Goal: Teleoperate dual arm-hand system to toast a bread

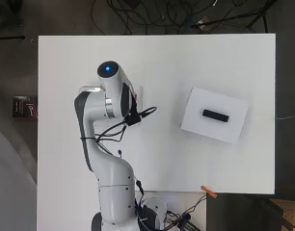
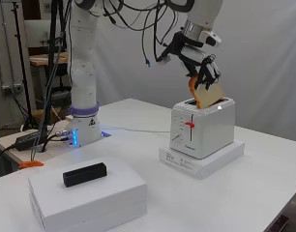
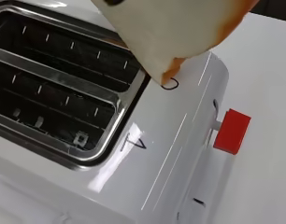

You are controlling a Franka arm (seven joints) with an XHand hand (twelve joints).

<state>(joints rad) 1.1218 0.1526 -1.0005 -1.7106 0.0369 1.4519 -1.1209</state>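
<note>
While pinched in hand, bread slice hanging tilted over toaster; slots toward hand's 9 o'clock, apparently not yet aligned.

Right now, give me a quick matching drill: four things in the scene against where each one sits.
Things:
1. bread slice
2. toaster
3. red lever
4. black block

Places:
A. on the nearer white box
B. on the toaster's front
C. in the robot hand, above the slots
D. on the farther flat white box

Pairs: 1-C, 2-D, 3-B, 4-A
</note>
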